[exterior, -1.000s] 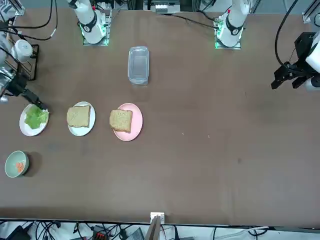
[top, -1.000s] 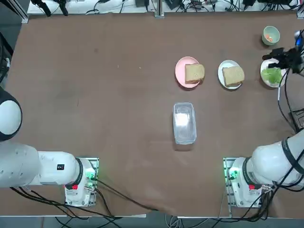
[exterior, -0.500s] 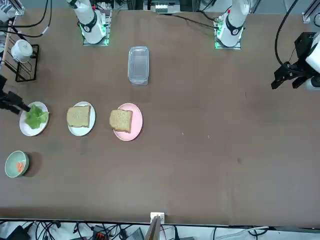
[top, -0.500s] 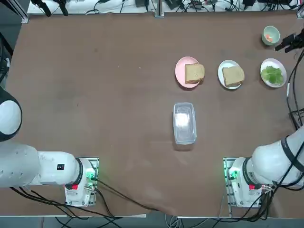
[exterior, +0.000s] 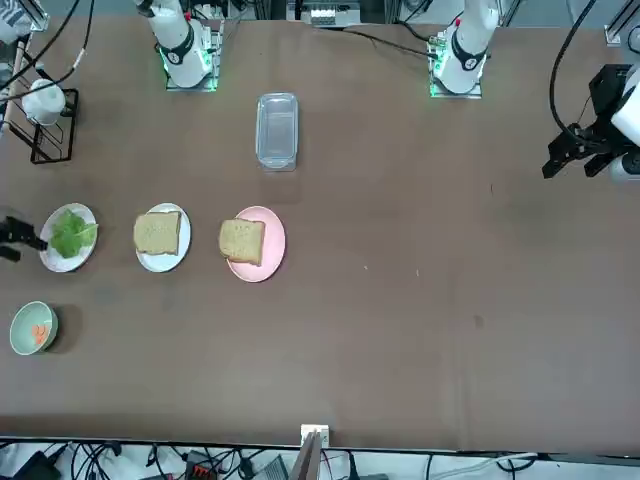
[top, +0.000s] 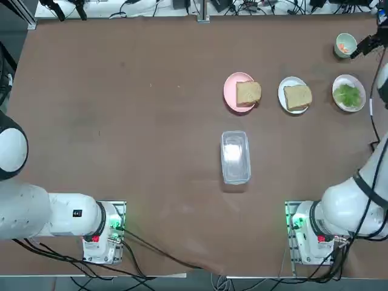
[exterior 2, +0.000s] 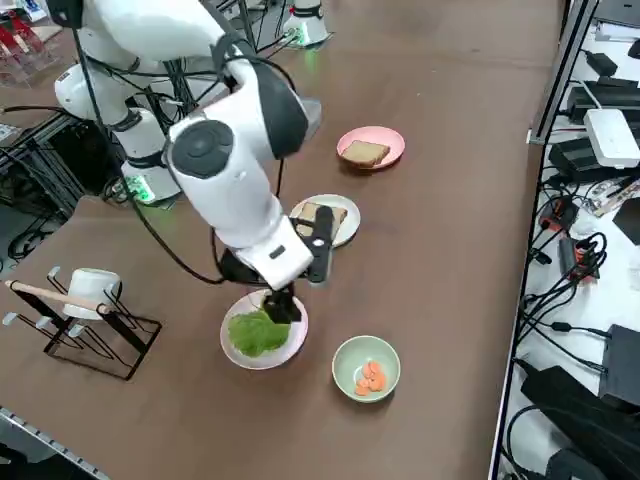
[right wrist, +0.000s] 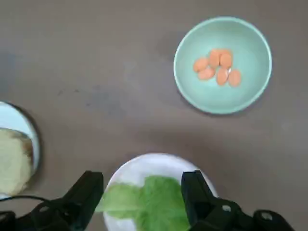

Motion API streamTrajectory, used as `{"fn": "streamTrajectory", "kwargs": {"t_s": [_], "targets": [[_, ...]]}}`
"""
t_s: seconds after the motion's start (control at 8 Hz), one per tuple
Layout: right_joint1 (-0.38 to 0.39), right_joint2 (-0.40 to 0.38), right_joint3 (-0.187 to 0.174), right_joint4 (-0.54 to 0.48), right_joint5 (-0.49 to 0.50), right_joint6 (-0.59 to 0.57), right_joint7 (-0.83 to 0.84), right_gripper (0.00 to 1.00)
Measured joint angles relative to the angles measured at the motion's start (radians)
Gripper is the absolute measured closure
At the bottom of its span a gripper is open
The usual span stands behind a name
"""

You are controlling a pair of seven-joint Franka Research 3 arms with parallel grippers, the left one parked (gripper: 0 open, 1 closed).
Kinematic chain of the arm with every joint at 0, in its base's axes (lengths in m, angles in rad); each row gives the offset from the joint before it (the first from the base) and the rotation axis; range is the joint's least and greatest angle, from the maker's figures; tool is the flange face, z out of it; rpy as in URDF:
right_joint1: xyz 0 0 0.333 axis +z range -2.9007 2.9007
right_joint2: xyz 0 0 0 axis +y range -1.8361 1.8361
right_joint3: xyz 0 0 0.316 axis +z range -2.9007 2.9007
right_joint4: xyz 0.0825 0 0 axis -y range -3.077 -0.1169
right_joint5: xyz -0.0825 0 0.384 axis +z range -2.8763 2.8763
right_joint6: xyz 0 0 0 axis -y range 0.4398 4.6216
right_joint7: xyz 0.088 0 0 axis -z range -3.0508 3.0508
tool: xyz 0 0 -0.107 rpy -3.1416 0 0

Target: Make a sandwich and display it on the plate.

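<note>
Brown tabletop (top: 151,151) spreads beneath the right gripper (right wrist: 143,182), which hovers above it at the robot's right. The gripper's jaws stand wide, with nothing between the fingers. Just below, in the wrist view, the pale plate (right wrist: 149,166) carries the greens (right wrist: 163,204), which lie partly between the two fingers as that view looks down. Near the gripper, farther from the robot's bases, is the green bowl (right wrist: 192,50), with several orange pieces (right wrist: 214,58) in it.

To the gripper's left sits the white plate (top: 282,97), the task's plate, with one bread slice (top: 298,97) lying on it. Beyond that, farther left, the pink plate (top: 230,98) holds the other bread slice (top: 248,93), which overhangs its rim. Both slices are apart from the gripper. Left of it and closer to the robot lies the clear container (top: 236,159); toward the bases from the gripper, a black rack (exterior 2: 110,345) bears a white cup (exterior 2: 92,292).
</note>
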Motion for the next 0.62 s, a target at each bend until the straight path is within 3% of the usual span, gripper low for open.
{"fn": "streamTrajectory", "kwargs": {"t_s": [0.38,0.62], "targets": [[0.035,0.122,0.003,0.142,-0.011,0.02,-0.117,0.03],[0.06,0.17,0.003,0.154,-0.032,0.14,-0.225,0.03]]}}
